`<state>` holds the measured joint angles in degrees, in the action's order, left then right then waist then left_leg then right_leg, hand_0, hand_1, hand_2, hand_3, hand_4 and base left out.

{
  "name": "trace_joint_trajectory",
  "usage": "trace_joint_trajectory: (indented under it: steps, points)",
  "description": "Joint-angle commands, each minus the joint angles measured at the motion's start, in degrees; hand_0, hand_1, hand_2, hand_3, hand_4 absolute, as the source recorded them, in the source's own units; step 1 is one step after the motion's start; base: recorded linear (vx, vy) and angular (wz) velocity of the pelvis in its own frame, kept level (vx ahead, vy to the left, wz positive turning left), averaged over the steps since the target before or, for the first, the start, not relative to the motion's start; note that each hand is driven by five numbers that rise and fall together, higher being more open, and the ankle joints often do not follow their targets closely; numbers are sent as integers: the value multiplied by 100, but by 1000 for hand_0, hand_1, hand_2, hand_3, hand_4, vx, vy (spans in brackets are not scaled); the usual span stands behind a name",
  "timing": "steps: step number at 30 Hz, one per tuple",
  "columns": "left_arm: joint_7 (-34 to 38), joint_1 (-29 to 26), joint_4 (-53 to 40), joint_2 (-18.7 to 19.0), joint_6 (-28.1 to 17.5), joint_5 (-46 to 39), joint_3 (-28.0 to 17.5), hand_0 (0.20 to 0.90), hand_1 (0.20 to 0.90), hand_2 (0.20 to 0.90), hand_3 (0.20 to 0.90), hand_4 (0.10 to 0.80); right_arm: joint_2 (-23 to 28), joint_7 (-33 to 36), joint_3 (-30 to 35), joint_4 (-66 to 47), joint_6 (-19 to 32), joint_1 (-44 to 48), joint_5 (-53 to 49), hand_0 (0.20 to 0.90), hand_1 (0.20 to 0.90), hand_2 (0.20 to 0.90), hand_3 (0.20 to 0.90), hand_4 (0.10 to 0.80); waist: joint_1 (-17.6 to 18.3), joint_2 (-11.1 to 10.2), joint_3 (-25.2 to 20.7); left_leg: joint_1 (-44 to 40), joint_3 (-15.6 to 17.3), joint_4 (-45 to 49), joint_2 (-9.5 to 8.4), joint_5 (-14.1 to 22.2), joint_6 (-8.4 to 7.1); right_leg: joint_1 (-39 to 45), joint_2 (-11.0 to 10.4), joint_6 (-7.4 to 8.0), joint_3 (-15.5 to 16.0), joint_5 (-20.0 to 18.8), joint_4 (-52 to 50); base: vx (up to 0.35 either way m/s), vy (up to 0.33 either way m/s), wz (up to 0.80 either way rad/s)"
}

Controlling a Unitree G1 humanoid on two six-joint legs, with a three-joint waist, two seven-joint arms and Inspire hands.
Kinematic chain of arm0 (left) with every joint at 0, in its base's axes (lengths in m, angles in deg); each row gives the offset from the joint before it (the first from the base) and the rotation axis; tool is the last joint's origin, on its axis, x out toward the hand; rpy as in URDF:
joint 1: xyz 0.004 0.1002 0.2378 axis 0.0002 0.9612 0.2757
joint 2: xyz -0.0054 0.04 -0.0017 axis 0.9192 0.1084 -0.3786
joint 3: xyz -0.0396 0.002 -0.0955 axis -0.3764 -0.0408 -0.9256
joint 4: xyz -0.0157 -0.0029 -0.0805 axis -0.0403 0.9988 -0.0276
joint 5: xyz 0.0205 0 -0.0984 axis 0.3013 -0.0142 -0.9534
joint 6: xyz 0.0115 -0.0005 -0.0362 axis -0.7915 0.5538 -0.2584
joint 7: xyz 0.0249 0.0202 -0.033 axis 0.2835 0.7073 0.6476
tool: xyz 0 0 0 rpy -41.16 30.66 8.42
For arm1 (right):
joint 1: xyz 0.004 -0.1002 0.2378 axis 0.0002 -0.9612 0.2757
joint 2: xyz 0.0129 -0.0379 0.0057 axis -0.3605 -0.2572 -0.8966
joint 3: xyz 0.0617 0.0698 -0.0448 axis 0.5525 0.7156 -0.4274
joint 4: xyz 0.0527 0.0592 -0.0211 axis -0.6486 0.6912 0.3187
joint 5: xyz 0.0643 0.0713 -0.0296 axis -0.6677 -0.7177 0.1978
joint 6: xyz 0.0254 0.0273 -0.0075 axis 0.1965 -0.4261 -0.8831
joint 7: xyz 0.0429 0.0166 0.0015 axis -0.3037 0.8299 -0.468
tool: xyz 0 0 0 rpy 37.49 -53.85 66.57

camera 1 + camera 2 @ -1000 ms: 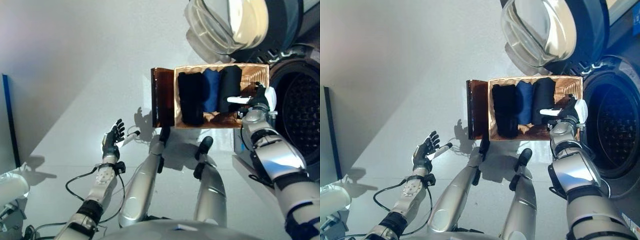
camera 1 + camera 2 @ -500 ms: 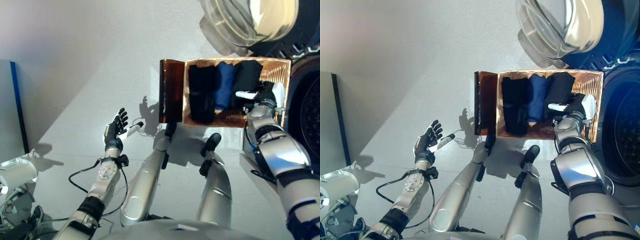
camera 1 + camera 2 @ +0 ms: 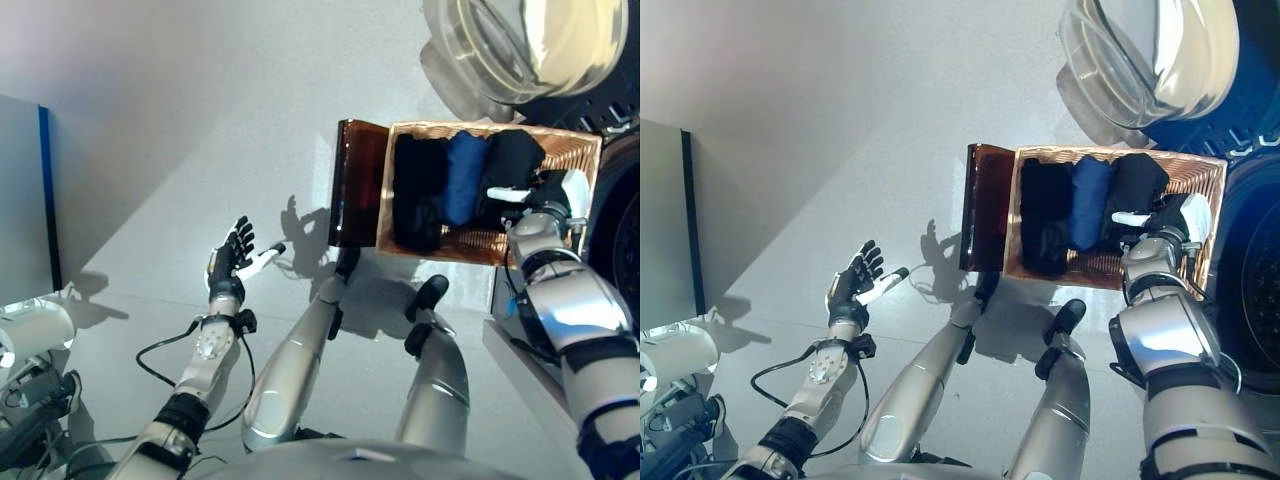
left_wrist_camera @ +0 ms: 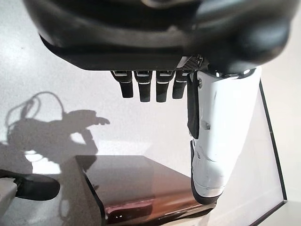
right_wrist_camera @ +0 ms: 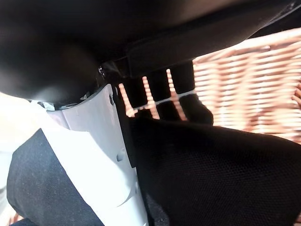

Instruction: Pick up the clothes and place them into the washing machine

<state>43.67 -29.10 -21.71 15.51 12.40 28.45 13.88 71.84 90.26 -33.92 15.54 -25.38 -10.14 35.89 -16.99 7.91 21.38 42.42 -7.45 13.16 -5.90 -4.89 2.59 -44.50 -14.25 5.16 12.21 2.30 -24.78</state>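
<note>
A shallow wicker basket [image 3: 450, 127] stands between a dark brown panel and the washing machine. It holds a black garment [image 3: 415, 190], a blue garment [image 3: 464, 180] and another black garment [image 3: 512, 160] side by side. My right hand [image 3: 553, 195] is over the basket's right end. Its white-covered thumb [image 5: 103, 155] lies on the right black garment [image 5: 211, 169], its fingers reach down behind the cloth, and it pinches the cloth. My left hand [image 3: 230, 260] is open and empty over the floor, far left of the basket, with fingers [image 4: 146, 87] straight.
The washing machine's round glass door [image 3: 520, 45] stands open above the basket. The dark drum opening [image 3: 625, 220] is at the right edge. A grey panel with a blue edge [image 3: 25, 190] stands at the left. The brown panel also shows in the left wrist view [image 4: 136, 183].
The camera has moved, so the whole scene sits further right in the picture. My right hand stays on the right black garment. My left hand keeps its open pose.
</note>
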Motion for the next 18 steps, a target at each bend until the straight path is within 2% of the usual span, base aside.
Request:
trace_joint_trajectory:
  steps: [1, 7, 8, 10, 11, 13, 15, 18]
  points:
    - [127, 412, -311, 177, -330, 98, -254, 900, 900, 900, 900, 800, 473, 192, -242, -147, 77, 41, 183, 200, 200, 200, 200, 300, -31, 288, -258, 140, 93, 268, -101, 491, -389, 596, 91, -66, -184, 418, 93, -6, 3, -5]
    - [36, 485, -140, 178, -295, 8, -247, 900, 900, 900, 900, 800, 587, 210, 34, -333, 175, -220, -54, 200, 200, 200, 200, 300, 182, 259, -352, -286, 216, 32, -22, 446, -400, 969, 163, -66, -283, 310, 386, -20, 8, -12]
    - [16, 481, -109, 182, -294, -26, -249, 900, 900, 900, 900, 800, 580, 218, 85, -390, 203, -266, -96, 200, 200, 200, 200, 300, 199, 292, -335, -289, 245, -20, 6, 268, -375, 969, 184, -95, -264, 113, 480, -102, 43, -12]
    - [-5, 485, -44, 197, -282, -32, -268, 900, 900, 900, 900, 800, 572, 214, 221, -603, 332, -420, -266, 200, 200, 200, 200, 300, 299, 268, -359, -424, 293, -92, 36, 258, -377, 1092, 204, -89, -321, 68, 601, -63, 29, -17]
    - [-20, 487, 24, 185, -293, -84, -301, 900, 900, 900, 900, 800, 501, 242, 542, -912, 545, -665, -697, 200, 200, 200, 200, 300, 420, 258, -369, -564, 339, -166, 53, 252, -381, 1224, 227, -78, -365, 31, 722, -26, 9, -28]
    - [-12, 483, 83, 185, -307, -112, -307, 900, 900, 900, 900, 800, 422, 296, 680, -1075, 660, -792, -872, 200, 200, 200, 200, 300, 469, 250, -359, -628, 357, -199, 66, 246, -377, 1280, 238, -73, -383, 17, 775, -21, 10, -28]
    - [-6, 484, 204, 152, -335, -171, -303, 900, 900, 900, 900, 800, 77, 419, 1179, -1480, 1052, -1126, -1532, 200, 200, 200, 200, 300, 625, 254, -372, -747, 414, -242, 91, 265, -357, 1345, 287, -72, -467, 3, 855, -14, 16, -26]
    - [-16, 489, 298, 123, -349, -220, -275, 900, 900, 900, 900, 800, -206, 448, 1486, -1699, 1252, -1404, -1940, 200, 200, 200, 200, 300, 688, 265, -376, -778, 454, -232, 95, 288, -343, 1344, 302, -77, -525, -11, 868, -23, 18, -17]
